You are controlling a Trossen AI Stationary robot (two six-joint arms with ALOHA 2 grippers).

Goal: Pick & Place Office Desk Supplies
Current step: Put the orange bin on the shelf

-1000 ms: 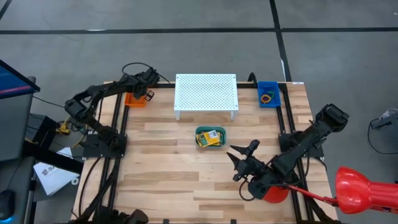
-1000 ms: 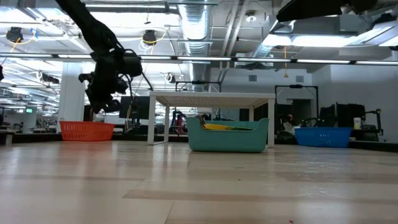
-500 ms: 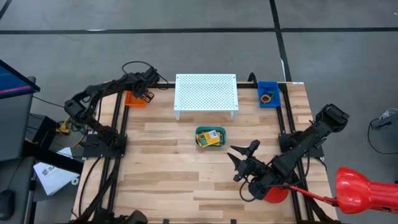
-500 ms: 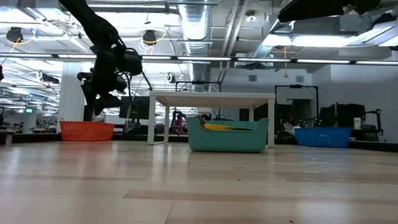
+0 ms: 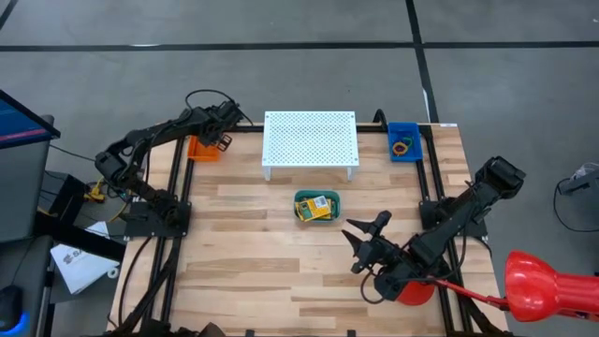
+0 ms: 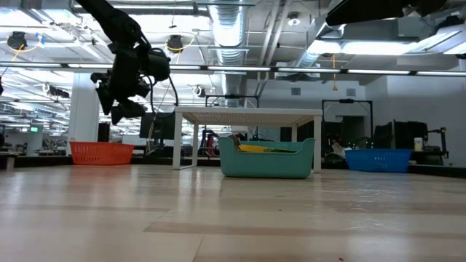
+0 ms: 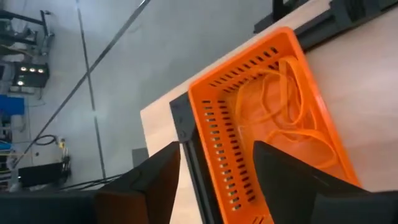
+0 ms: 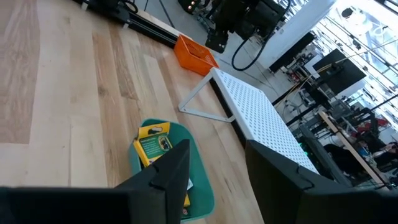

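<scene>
Right gripper is held high over the near right part of the wooden table, fingers spread apart with nothing between them; the red round disc lies just behind it under the arm, near the table's front edge; ahead of its fingertips, and near them, the teal tray holds the yellow-and-green crayon boxes, lying flat inside, one partly hidden by the gripper's own finger in the right wrist view; beyond the tray stands the white perforated stand, upright on its legs, well apart from this gripper; at the far right corner, the blue bin holds rubber-band loops, colours probably orange and green, too small to be sure; left gripper is raised at the far left corner, between the stand's left edge and the orange basket, clear of both in the low view; its fingers stand apart, empty; directly below and past its fingertips the basket holds orange rubber-band loops, lying loose on the basket floor, overlapping one another.
</scene>
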